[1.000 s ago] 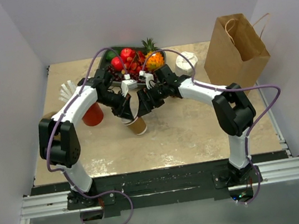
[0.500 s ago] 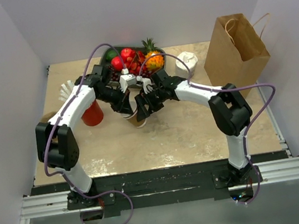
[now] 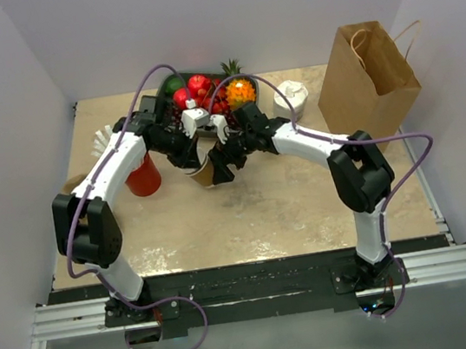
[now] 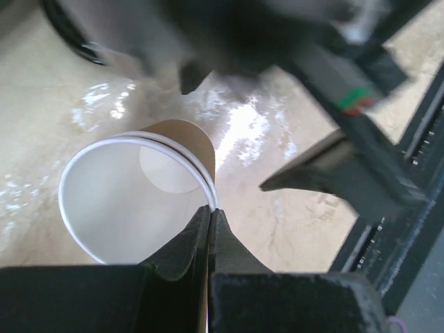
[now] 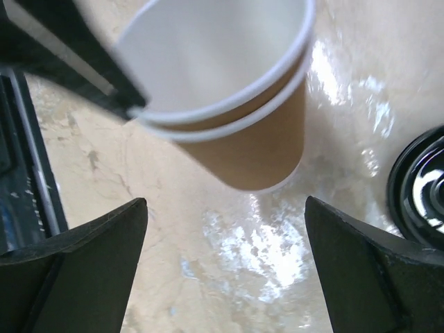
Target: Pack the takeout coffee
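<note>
- The left tool point(image 4: 210, 212) is pinched together on the rim of the brown paper cup point(image 4: 132, 201), one finger inside the mouth and one outside.
- That cup is held above the middle of the bench point(image 3: 291, 210), just in front of the fruit and between the two arms.
- From where I stand it leans a little. Its base is clear of the bench.
- It is open at the top and white inside, with no lid on it.
- Two white rims show, one tucked closely inside the other, so it looks like two cups nested.
- The right tool point(image 5: 225, 202) is spread wide apart and holds nothing. The cup's brown wall lies between its two fingers and a little beyond them.
- The right wrist view catches a round, glossy black thing point(image 5: 423, 187) lying on the bench beside the cup. It is cut off at the picture's edge, so I cannot say for certain what it is.
- A red cup point(image 3: 143, 177) stands to the left of the paper cup, half hidden by the left arm.
- White straws point(image 3: 105, 139) fan out behind it.
- A pile of fruit point(image 3: 203, 91) lies at the back of the bench.
- A crumpled white object point(image 3: 291, 95) sits to the right of the fruit.
- The brown paper bag point(image 3: 367, 75) stands upright in the far right corner, well apart from the cup.
</note>
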`<control>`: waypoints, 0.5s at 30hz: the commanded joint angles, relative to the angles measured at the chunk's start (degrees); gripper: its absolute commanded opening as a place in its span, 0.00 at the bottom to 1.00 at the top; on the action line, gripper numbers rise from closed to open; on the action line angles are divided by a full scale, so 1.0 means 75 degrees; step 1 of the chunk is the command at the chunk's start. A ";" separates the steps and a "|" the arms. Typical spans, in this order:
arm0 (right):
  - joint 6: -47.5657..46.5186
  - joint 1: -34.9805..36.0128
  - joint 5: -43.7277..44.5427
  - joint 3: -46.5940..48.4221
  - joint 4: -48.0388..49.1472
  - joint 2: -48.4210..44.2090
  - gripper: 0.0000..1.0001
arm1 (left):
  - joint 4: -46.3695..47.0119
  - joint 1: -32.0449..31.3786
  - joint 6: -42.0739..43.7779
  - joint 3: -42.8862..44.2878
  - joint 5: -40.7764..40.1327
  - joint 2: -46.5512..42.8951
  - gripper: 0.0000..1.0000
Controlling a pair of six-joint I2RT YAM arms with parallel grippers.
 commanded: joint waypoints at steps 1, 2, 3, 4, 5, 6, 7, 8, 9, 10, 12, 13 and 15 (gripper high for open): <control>-0.1273 0.0038 -0.0098 -0.0009 0.0551 -0.0679 0.99 | 0.0446 0.0138 -0.0170 0.0436 -0.0812 -0.0143 0.00; -0.1332 0.0049 -0.0086 -0.0102 0.0539 -0.0762 0.99 | 0.0562 0.0138 -0.0147 0.0483 -0.0976 -0.0073 0.00; -0.1448 0.0038 -0.0086 -0.0161 0.0563 -0.0855 0.99 | 0.0691 0.0138 -0.0123 0.0484 -0.1303 -0.0061 0.00; -0.1496 0.0038 -0.0063 -0.0232 0.0586 -0.1112 0.99 | 0.0750 0.0138 -0.0042 0.0623 -0.1480 -0.0002 0.00; -0.1543 0.0049 -0.0028 -0.0372 0.0598 -0.1242 0.99 | 0.0762 0.0138 0.0029 0.0729 -0.1656 0.0161 0.00; -0.1659 0.0049 0.0007 -0.0419 0.0586 -0.1359 0.99 | 0.0739 0.0138 0.0111 0.0997 -0.1982 0.0278 0.00; -0.1730 0.0026 0.0100 -0.0478 0.0551 -0.1581 0.99 | 0.0681 0.0138 0.0297 0.1139 -0.2137 0.0523 0.00; -0.1800 0.0026 0.0148 -0.0502 0.0493 -0.1664 0.99 | 0.0599 0.0138 0.0369 0.1256 -0.2277 0.0630 0.00; -0.1905 0.0014 0.0195 -0.0513 0.0388 -0.1769 0.99 | 0.0587 0.0138 0.0450 0.1431 -0.2569 0.0747 0.00; -0.1941 0.0003 0.0276 -0.0525 0.0329 -0.1828 0.99 | 0.0587 0.0138 0.0567 0.1491 -0.2664 0.0922 0.00; -0.1988 -0.0067 0.0335 -0.0537 0.0154 -0.1993 0.99 | 0.0598 0.0138 0.0685 0.1666 -0.2887 0.1087 0.00; -0.2000 -0.0079 0.0382 -0.0537 0.0095 -0.2040 0.99 | 0.0621 0.0103 0.0709 0.1691 -0.2981 0.1227 0.00; -0.1942 -0.0196 0.0441 -0.0525 -0.0046 -0.2122 0.99 | 0.0750 0.0080 0.0791 0.1726 -0.3226 0.1322 0.00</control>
